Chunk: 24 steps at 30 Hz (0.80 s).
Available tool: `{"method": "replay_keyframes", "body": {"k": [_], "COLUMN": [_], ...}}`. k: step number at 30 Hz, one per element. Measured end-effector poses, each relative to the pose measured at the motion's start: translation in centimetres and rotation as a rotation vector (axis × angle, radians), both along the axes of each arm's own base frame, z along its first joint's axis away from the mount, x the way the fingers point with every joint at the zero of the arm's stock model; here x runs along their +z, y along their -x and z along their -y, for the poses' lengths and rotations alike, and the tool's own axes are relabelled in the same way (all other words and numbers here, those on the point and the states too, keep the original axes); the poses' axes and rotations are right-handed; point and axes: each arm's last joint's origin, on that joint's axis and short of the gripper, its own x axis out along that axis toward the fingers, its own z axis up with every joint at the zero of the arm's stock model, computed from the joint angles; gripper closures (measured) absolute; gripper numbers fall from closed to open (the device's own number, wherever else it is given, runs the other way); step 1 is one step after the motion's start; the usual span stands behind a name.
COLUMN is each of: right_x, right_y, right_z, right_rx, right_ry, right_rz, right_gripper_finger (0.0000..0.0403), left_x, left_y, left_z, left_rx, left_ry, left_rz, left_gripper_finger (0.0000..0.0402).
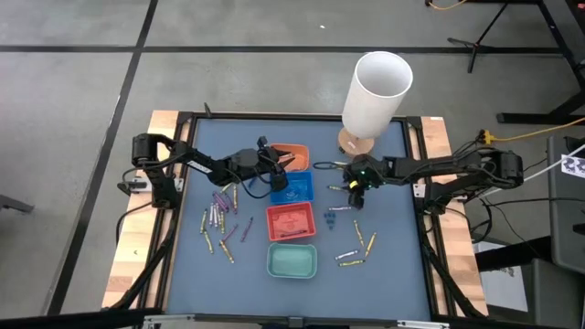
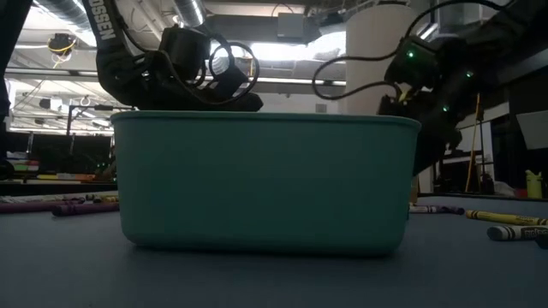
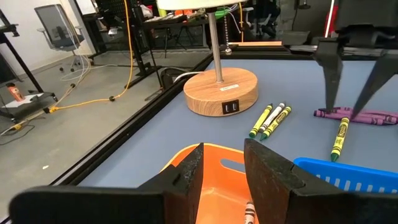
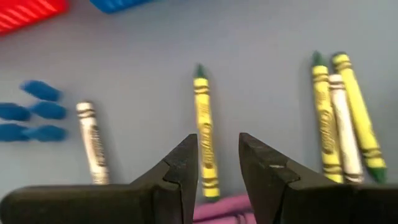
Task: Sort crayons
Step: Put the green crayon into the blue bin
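Crayons lie loose on the blue mat: one cluster left of the trays, another to the right. My left gripper stands open, near level, over the orange tray, where a crayon lies below the fingers. My right gripper is open and slants down over a yellow crayon, a finger on either side and clear of it. Purple crayons lie on the mat just beneath that gripper.
Four small trays stand in a row down the mat's middle: orange, blue, red, teal. A tall white cylinder on a wooden base stands at the far edge. Small blue bits lie beside the red tray.
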Motion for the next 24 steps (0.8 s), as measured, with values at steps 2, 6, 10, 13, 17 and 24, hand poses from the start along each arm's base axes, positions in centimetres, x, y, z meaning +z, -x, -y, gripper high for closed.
{"method": "replay_keyframes", "body": {"k": [2, 6, 10, 13, 17, 24], "right_x": [-0.2, -0.62, -0.9, -0.96, -0.95, -0.96], "right_y": [0.15, 0.41, 0.53, 0.57, 0.56, 0.56], "right_z": [-0.02, -0.13, -0.16, -0.2, -0.25, -0.25], "right_rx": [0.012, 0.026, 0.027, 0.033, 0.043, 0.043], "right_ry": [0.013, 0.002, 0.005, -0.003, -0.016, -0.016], "right_rz": [-0.007, -0.007, 0.012, 0.011, 0.015, 0.014], "right_gripper_finger": [0.0288, 0.0288, 0.0288, 0.0288, 0.0288, 0.0288], "left_x": [0.0, -0.01, -0.01, -0.02, -0.02, -0.02], "left_y": [0.0, 0.01, 0.01, 0.02, 0.02, 0.02], "left_z": [0.0, 0.0, 0.0, 0.0, 0.0, 0.0], "left_rx": [0.0, 0.0, 0.0, 0.0, 0.0, 0.0], "left_ry": [0.0, 0.0, 0.0, 0.0, 0.0, 0.001], "left_rz": [0.0, 0.0, 0.0, -0.001, -0.001, 0.0], "left_gripper_finger": [0.0301, 0.0301, 0.0301, 0.0301, 0.0301, 0.0301]}}
